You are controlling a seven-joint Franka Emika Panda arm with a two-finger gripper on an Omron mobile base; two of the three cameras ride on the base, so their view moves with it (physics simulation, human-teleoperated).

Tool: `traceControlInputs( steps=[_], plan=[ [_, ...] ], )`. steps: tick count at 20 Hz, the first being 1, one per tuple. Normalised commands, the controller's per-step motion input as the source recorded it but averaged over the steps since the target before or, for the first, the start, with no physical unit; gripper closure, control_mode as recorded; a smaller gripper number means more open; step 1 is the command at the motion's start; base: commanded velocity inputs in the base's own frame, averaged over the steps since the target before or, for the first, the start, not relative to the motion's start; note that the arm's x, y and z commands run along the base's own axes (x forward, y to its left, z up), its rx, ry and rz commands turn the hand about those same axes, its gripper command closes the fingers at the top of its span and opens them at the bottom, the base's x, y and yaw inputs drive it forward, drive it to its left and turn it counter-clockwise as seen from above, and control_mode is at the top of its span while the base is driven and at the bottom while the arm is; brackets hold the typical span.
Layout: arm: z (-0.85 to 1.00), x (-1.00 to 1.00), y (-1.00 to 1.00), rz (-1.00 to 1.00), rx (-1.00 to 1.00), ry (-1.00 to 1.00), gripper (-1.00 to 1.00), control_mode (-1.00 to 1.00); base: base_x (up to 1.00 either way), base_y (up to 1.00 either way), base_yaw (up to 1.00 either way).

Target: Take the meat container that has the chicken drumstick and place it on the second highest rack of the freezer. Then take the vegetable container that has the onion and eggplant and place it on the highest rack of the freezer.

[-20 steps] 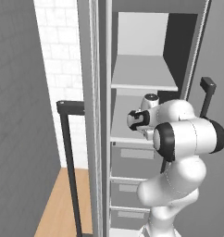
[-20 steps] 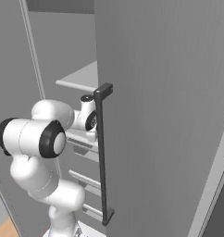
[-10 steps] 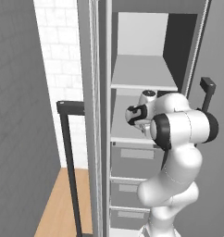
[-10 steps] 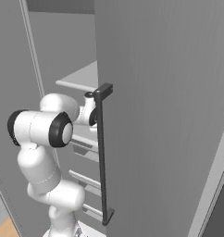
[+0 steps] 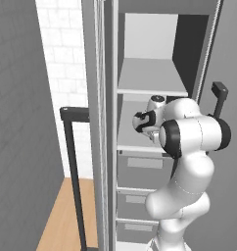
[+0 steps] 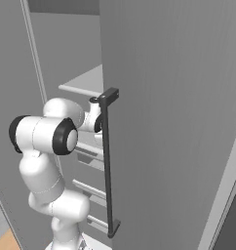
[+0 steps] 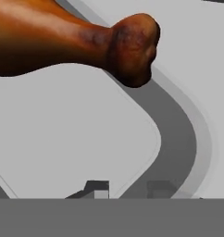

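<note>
In the hand view a brown chicken drumstick lies in the pale meat container, close under the camera. My gripper is shut on that container, and its rounded corner wall runs between the two dark fingertips. In the left base view the gripper reaches into the open freezer, between the highest rack and the second highest rack. The vegetable container is out of view.
The open freezer door stands close on the right, its dark handle in front of my wrist. A second dark handle rises at the left. Drawers sit below the racks. The arm's elbow is near the door edge.
The arm's elbow and shoulder have risen a little and pushed toward the freezer. The hand stays at about the same rack level, still shut on the container.
</note>
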Motion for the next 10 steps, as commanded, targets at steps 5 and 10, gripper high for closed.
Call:
traceControlInputs(
  steps=[5,10],
  plan=[
    [0.0,0.0,0.0,0.0,0.0,0.0,-1.0,-1.0,0.0,0.0,0.0],
    [0.0,0.0,0.0,0.0,0.0,0.0,-1.0,-1.0,0.0,0.0,0.0]
  ],
)
